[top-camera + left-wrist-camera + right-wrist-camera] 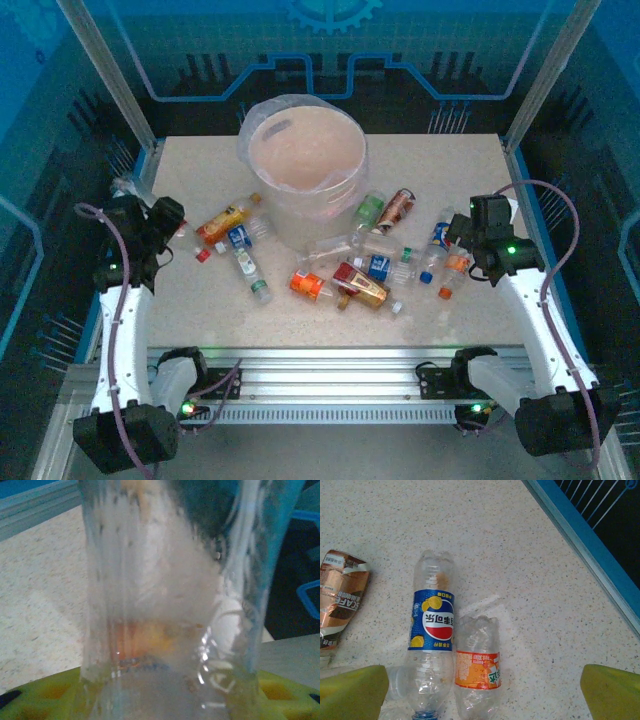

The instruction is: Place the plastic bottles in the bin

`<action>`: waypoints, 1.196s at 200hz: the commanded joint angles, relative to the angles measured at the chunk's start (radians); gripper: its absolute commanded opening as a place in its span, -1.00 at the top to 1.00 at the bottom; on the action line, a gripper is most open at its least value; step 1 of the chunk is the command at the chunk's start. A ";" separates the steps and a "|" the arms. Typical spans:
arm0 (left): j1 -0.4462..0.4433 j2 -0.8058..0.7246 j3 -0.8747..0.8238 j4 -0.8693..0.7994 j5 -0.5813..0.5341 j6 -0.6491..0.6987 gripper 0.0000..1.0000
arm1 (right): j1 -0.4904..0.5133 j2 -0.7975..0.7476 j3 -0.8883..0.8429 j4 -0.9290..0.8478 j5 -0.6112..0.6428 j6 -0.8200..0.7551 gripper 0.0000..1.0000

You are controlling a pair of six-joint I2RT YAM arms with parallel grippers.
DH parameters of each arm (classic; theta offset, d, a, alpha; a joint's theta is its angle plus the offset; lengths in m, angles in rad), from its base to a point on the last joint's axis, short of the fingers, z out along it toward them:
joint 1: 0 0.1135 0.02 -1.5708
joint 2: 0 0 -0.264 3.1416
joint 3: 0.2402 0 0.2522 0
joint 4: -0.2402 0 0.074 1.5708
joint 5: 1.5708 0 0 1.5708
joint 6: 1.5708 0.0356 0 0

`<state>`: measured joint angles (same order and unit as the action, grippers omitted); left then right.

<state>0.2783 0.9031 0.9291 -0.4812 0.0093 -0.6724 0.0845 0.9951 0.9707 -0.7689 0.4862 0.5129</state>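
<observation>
Free room on the counter (pixel 300 325): the bare speckled strip along the near edge, and the band between the orange-labelled clear plastic bottle (pixel 477 667) and the blue side rail (pixel 580 535). The far centre is blocked by the large round translucent whitish bin (pixel 305 150), and its near side is fenced by the scattered plastic bottles (pixel 350 270). Between the wide-spread fingers of the right tool (pixel 482 682), the orange-labelled bottle and a blue-labelled clear bottle (pixel 432 630) lie side by side. The gap of the left tool (pixel 162 695) is taken up by a clear bottle (pixel 165 605).
</observation>
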 commanded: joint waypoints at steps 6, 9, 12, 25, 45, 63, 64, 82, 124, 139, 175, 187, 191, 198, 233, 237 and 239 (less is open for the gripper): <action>-0.046 0.001 0.104 0.071 0.033 0.013 0.23 | 0.005 0.005 0.001 0.013 -0.015 0.019 -0.99; -0.053 0.006 0.112 0.077 0.030 0.015 0.23 | 0.004 0.004 0.002 0.013 -0.015 0.018 -0.99; -0.061 0.007 0.127 0.085 0.027 0.018 0.24 | 0.004 0.004 0.003 0.013 -0.015 0.018 -0.99; -0.102 0.028 0.184 0.115 0.012 0.037 0.24 | 0.006 0.004 0.004 0.011 -0.017 0.018 -0.99; -0.195 0.078 0.278 0.152 -0.053 0.105 0.25 | 0.005 0.004 0.006 0.011 -0.023 0.021 -0.99; -0.279 0.140 0.360 0.177 -0.110 0.169 0.25 | 0.006 0.005 0.007 0.012 -0.029 0.023 -0.99; -0.283 0.145 0.365 0.179 -0.111 0.171 0.25 | 0.006 0.005 0.008 0.013 -0.030 0.023 -0.99; -0.340 0.217 0.429 0.226 -0.104 0.200 0.25 | 0.005 0.005 0.014 0.007 -0.034 0.024 -0.99; -0.478 0.397 0.598 0.291 -0.108 0.305 0.26 | 0.005 -0.003 0.030 -0.012 -0.030 0.019 -0.99; -0.524 0.467 0.672 0.292 -0.103 0.352 0.26 | 0.005 -0.008 0.033 -0.017 -0.025 0.018 -0.99; -0.624 0.642 0.854 0.276 -0.088 0.492 0.25 | 0.006 -0.018 0.039 -0.026 -0.022 0.018 -0.99; -0.649 0.696 0.913 0.262 -0.083 0.532 0.25 | 0.005 -0.021 0.039 -0.030 -0.019 0.018 -0.99; -0.657 0.712 0.930 0.259 -0.082 0.546 0.25 | 0.004 -0.022 0.038 -0.031 -0.021 0.020 -0.99; -0.669 0.739 0.957 0.251 -0.076 0.568 0.25 | 0.005 -0.024 0.039 -0.033 -0.019 0.019 -0.99; -0.707 0.819 0.996 0.263 -0.042 0.636 0.18 | 0.005 -0.038 0.033 -0.043 -0.011 0.021 -0.99; -0.708 0.822 0.990 0.272 -0.041 0.637 0.18 | 0.005 -0.039 0.032 -0.043 -0.011 0.021 -0.99; -0.709 0.824 0.985 0.278 -0.040 0.637 0.18 | 0.005 -0.041 0.031 -0.043 -0.011 0.022 -0.99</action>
<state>-0.4149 1.7031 1.8938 -0.2337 -0.0612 -0.1196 0.0845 0.9787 0.9749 -0.7815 0.4641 0.5209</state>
